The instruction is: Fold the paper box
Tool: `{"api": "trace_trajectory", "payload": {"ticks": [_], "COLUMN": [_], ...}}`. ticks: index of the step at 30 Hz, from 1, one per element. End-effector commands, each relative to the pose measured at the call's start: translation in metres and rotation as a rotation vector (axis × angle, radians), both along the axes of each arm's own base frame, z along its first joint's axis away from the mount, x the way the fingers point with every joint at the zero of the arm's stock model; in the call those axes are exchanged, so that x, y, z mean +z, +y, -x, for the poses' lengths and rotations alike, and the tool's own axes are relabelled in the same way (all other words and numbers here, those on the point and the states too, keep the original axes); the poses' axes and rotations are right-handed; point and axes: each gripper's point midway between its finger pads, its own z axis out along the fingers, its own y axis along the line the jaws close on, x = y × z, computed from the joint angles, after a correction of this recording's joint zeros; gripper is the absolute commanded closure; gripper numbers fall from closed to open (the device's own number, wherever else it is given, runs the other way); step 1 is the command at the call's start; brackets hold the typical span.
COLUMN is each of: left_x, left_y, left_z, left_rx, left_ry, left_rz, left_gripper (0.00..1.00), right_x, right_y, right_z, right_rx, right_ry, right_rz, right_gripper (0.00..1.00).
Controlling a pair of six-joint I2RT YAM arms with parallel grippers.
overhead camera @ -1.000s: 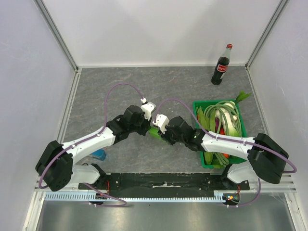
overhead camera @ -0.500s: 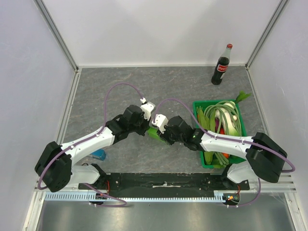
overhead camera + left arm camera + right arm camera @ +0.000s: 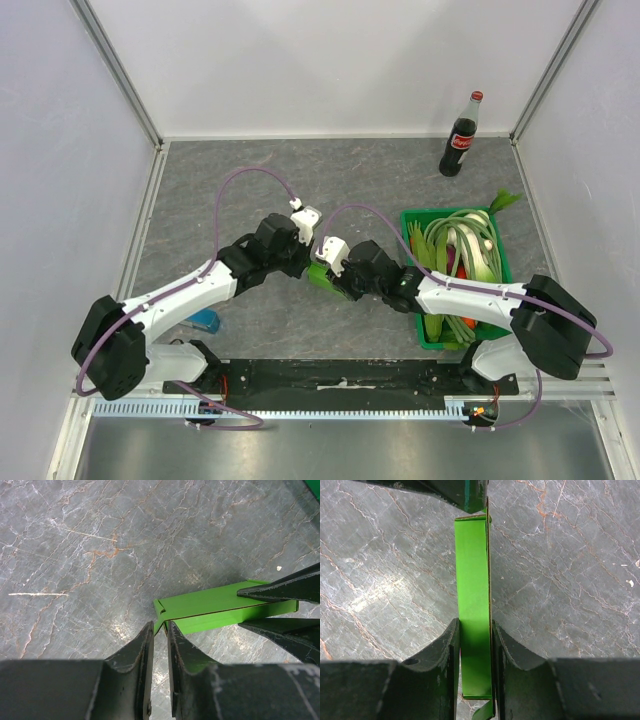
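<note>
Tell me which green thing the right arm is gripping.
The small lime-green paper box, clamped between the fingers of the right gripper. The larger dark-green crate of vegetables stands apart to its right.

Bright, even overhead light. A soft shadow lies just beside the paper box on the table, with pale glare near it. The near jaws are dark and blurred.

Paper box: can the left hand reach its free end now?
Probably yes: the left hand sits right at the free corner of the paper box; the right hand grips only its other end.
</note>
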Motion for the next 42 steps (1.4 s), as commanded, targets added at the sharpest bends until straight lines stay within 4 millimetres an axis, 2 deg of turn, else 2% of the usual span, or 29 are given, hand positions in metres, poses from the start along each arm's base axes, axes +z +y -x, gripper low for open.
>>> {"api": "trace_trajectory", "payload": {"ticks": [1,5,9,15,16,24,32,42], "left_x": [0.013,0.012,0.008,0.009,0.012,0.011,-0.007,-0.026], "left_y": [-0.004,-0.008,-0.008,-0.013,-0.015,-0.028,-0.024,-0.007], "left_z": [-0.009,-0.011,-0.013,-0.006,-0.006,0.01,0.015,0.016], "left_rx": [0.011,0.005,0.005,0.02,0.026,0.076,0.169,0.199], "left_ry": [-0.034,-0.034,-0.022,0.031,0.036,0.182,0.26,0.202], "left_rz": [0.018,0.021,0.009,0.055,0.068,0.171,0.181,0.148], "left_gripper": [0.77,0.79,0.85,0.92,0.98,0.98,0.98,0.98], "right_x": [0.001,0.003,0.001,-0.002,-0.004,-0.002,0.0,0.002], "right_y": [0.007,0.008,0.008,0.009,0.008,0.009,0.011,0.01], "right_z": [0.004,0.004,0.003,0.004,0.003,0.001,-0.001,-0.001], "right_rx": [0.028,0.031,0.028,0.03,0.028,0.019,0.019,0.02], "right_ry": [0.024,0.021,0.024,0.029,0.031,0.025,0.025,0.019], "right_rz": [-0.008,-0.013,-0.008,-0.003,0.003,0.001,-0.005,-0.002], "right_gripper": [0.79,0.79,0.79,0.8,0.8,0.8,0.81,0.81]}}
